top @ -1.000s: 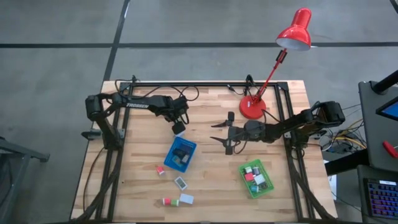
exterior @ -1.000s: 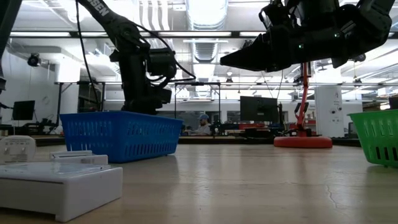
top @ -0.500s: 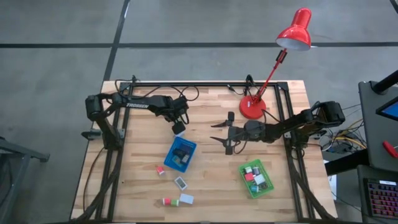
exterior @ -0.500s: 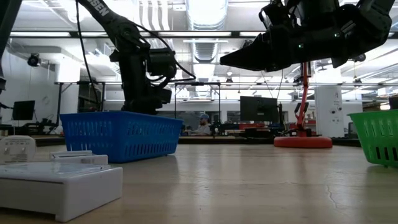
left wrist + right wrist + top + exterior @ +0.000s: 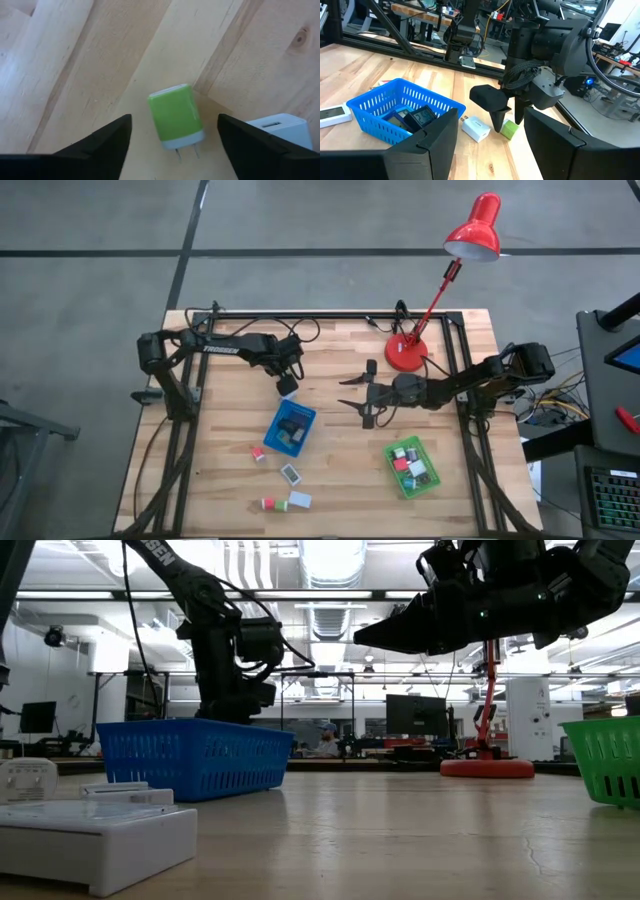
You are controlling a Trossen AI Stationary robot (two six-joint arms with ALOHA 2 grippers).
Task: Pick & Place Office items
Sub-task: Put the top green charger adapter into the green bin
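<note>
A green charger plug lies flat on the wooden table, its prongs toward the wrist camera. A white charger lies close beside it. My left gripper points down over the green plug. It is open, with one finger on either side of the plug and touching nothing. The right wrist view also shows the plug under those fingers. My right gripper hovers level over the table's middle, open and holding nothing. Several office items lie in the blue tray and the green tray.
Loose items lie near the table's near edge: a small red one, a white one, and a red-green one next to a white box. A red desk lamp stands at the far right. Bare wood lies between the trays.
</note>
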